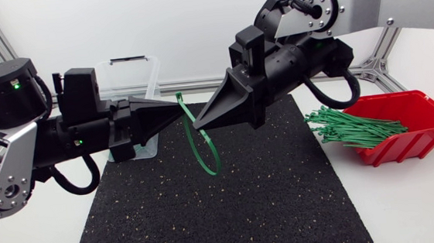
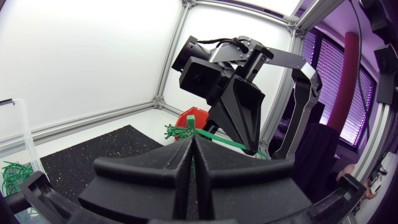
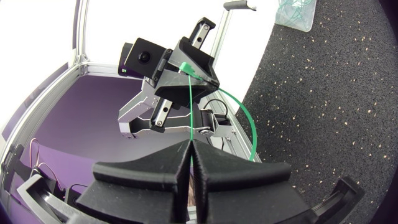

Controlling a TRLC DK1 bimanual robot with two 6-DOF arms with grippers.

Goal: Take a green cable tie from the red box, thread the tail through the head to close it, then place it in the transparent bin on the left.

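Note:
One green cable tie [image 1: 204, 157] hangs as a loop above the black mat, held between both grippers. My left gripper [image 1: 177, 111] is shut on its head end [image 1: 180, 99]. My right gripper [image 1: 198, 123] is shut on the strap, its tip almost touching the left one. In the right wrist view a straight stretch of cable tie [image 3: 189, 106] runs from the left gripper [image 3: 186, 62] into my right gripper [image 3: 189, 144], and the loop bows out beside it. In the left wrist view my left gripper [image 2: 191, 140] pinches the tie's head [image 2: 190, 121], with the right gripper [image 2: 239, 112] just ahead.
The red box [image 1: 415, 125] stands at the right with a bundle of green ties [image 1: 353, 126] spilling over its rim. The transparent bin [image 1: 132, 78] sits at the back left behind my left arm, with a few ties inside [image 2: 12, 174]. The black mat [image 1: 209, 215] covers the table's middle.

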